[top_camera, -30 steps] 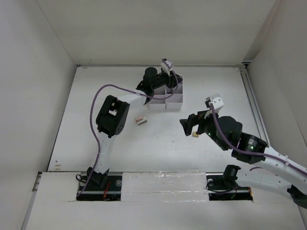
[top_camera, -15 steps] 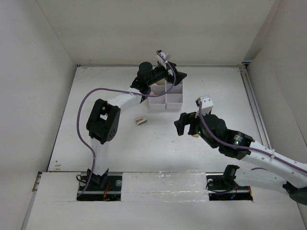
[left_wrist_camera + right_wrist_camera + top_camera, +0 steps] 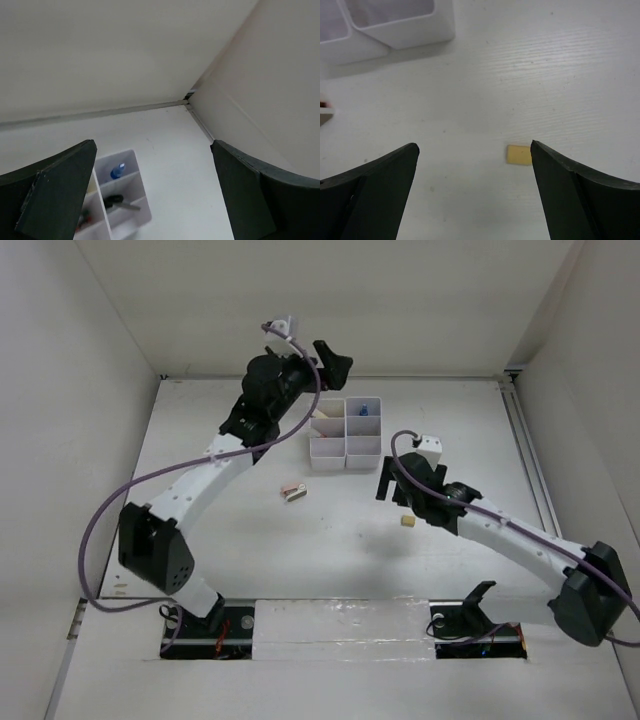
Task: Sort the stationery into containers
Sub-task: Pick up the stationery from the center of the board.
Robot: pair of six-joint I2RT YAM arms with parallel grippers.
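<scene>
The white containers (image 3: 345, 436) stand at the back middle of the table. A blue-capped bottle (image 3: 364, 409) sits in their far right cell. My left gripper (image 3: 335, 358) hangs open and empty, raised high, with the containers between it and the back wall. Its wrist view looks down on the containers (image 3: 127, 227), the bottle (image 3: 117, 171) and black-handled scissors (image 3: 117, 201). A pink eraser (image 3: 292, 491) and a yellow eraser (image 3: 407, 522) lie loose on the table. My right gripper (image 3: 385, 483) is open above the table, with the yellow eraser (image 3: 519, 154) just inside its right finger.
Side walls and a back wall close in the table. A rail (image 3: 527, 455) runs along the right edge. In the right wrist view, the containers' corner (image 3: 405, 30) is at the top left and the pink eraser's end (image 3: 324, 114) at the left edge.
My left gripper has opened and risen up and to the left. My right arm has come down, its gripper staying near the yellow eraser.
</scene>
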